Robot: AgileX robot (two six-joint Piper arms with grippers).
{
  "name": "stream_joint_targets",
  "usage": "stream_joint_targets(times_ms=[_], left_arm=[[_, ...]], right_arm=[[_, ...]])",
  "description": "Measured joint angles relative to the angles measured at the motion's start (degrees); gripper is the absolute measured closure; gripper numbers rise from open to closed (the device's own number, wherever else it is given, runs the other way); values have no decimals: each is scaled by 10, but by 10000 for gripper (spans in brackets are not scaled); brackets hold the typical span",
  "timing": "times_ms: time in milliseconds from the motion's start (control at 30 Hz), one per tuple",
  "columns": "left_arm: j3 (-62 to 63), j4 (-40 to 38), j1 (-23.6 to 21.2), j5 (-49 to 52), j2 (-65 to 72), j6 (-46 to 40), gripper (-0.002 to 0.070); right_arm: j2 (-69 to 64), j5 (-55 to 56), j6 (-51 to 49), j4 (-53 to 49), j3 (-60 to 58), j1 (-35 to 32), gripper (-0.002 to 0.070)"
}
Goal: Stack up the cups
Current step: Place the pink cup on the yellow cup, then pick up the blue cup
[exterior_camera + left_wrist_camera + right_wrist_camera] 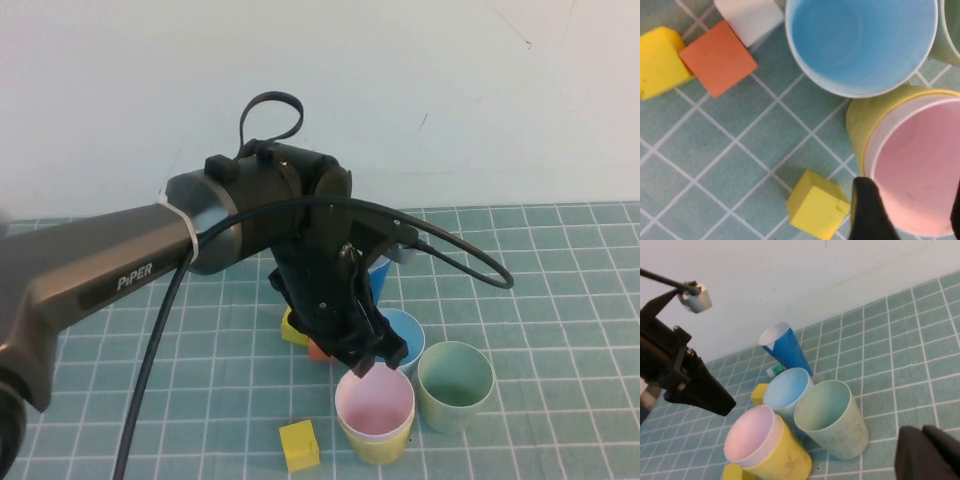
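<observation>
A pink cup (375, 405) sits nested inside a yellow cup (380, 448) at the front of the mat. A light blue cup (405, 335) stands just behind it and a pale green cup (455, 385) to its right. My left gripper (375, 358) hovers just above the pink cup's far rim, open and empty. In the left wrist view its fingers (867, 210) show over the pink cup (920, 170); the yellow cup (860, 125) and blue cup (860, 40) show beside. My right gripper (927, 455) is shut and empty, high to the right of the green cup (827, 412), outside the high view.
A yellow cube (298, 445) lies left of the stack. Another yellow cube (293, 328), an orange cube (318, 349) and a white cube (747, 17) sit under my left arm. A blue cup stands behind the other cups. A white wall bounds the far side.
</observation>
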State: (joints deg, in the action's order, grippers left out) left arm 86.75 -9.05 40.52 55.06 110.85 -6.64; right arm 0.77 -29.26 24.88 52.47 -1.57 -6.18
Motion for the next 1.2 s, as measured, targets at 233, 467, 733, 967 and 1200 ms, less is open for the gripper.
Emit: stream_joint_targets(times_ms=[233, 467, 733, 967, 1200], left_arm=[[6, 78, 0, 2, -48, 38, 467], [-12, 144, -1, -31, -191, 83, 661], [-241, 110, -1, -138, -408, 85, 673], [-470, 84, -1, -254, -585, 110, 673], [-582, 66, -1, -291, -680, 116, 676]], right_arm=[[0, -21, 39, 28, 0, 0, 679], [-44, -69, 59, -18, 82, 0, 679], [-235, -160, 129, -120, 267, 0, 679], [-410, -252, 208, -150, 432, 0, 679], [-574, -310, 234, -173, 565, 39, 679]])
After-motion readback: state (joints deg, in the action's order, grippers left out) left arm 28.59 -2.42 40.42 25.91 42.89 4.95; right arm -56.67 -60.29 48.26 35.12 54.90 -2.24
